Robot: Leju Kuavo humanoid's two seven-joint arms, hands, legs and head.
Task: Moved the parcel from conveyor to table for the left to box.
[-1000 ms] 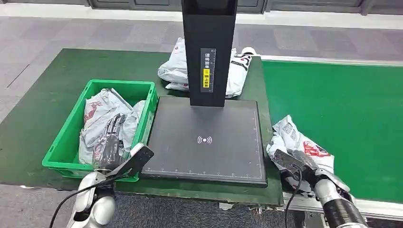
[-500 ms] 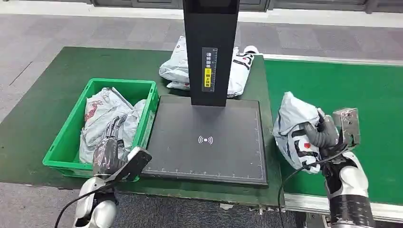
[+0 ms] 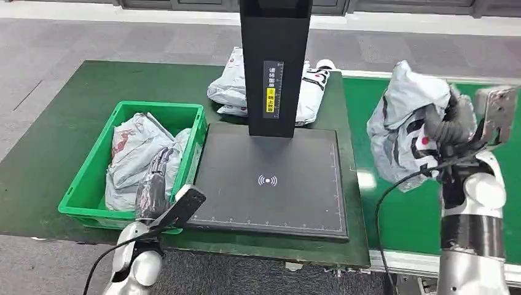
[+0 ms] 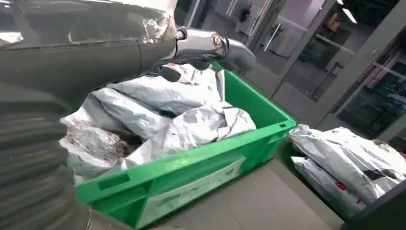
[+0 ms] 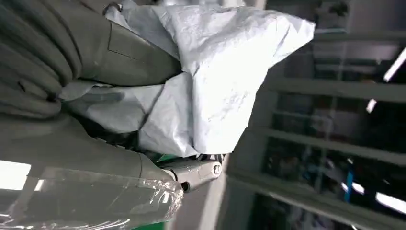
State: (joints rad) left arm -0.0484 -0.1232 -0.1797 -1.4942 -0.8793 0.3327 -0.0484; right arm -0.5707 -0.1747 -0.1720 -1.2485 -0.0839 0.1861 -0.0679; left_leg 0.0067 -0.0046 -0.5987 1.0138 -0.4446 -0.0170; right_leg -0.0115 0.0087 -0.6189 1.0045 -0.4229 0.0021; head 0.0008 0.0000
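Observation:
My right hand (image 3: 447, 126) grips a grey crumpled parcel (image 3: 403, 123) and holds it high above the green conveyor (image 3: 430, 203), to the right of the scanner plate. In the right wrist view the parcel (image 5: 215, 72) bulges out between my thumb and fingers (image 5: 191, 173). My left hand (image 3: 154, 184) hovers with its fingers stretched out over the near edge of the green box (image 3: 92, 172), holding nothing. Several grey parcels (image 4: 163, 115) lie inside that box (image 4: 201, 167), under my left hand (image 4: 201, 43).
A black scanner plate (image 3: 267, 181) with a tall black post (image 3: 274, 61) lies in the middle of the green table (image 3: 55, 123). Two more parcels (image 3: 307, 92) lie behind the post. The table's near edge runs along the front.
My right hand has lifted the parcel off the conveyor, from low at the belt's near edge to well above it. My left hand has shifted slightly to the right over the box.

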